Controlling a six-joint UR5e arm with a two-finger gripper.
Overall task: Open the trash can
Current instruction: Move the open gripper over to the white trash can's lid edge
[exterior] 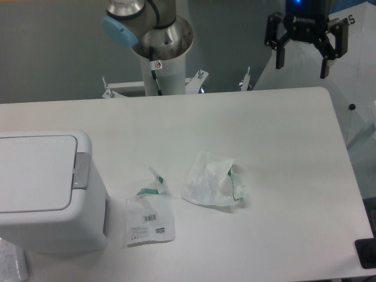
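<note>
The trash can (47, 194) is a large boxy white bin at the table's front left. Its flat rectangular lid (35, 173) lies shut, with a grey push-button strip (81, 170) on its right edge. My gripper (302, 66) hangs high at the back right, above the table's far edge, far from the bin. Its black fingers (325, 66) are spread apart and hold nothing.
A crumpled thin white plastic bag with green print (211, 181) lies mid-table. A small flat clear packet with a barcode label (150, 220) lies just right of the bin. The arm's base column (161, 64) stands behind the table's back edge. A dark object (367, 254) sits at the front right corner.
</note>
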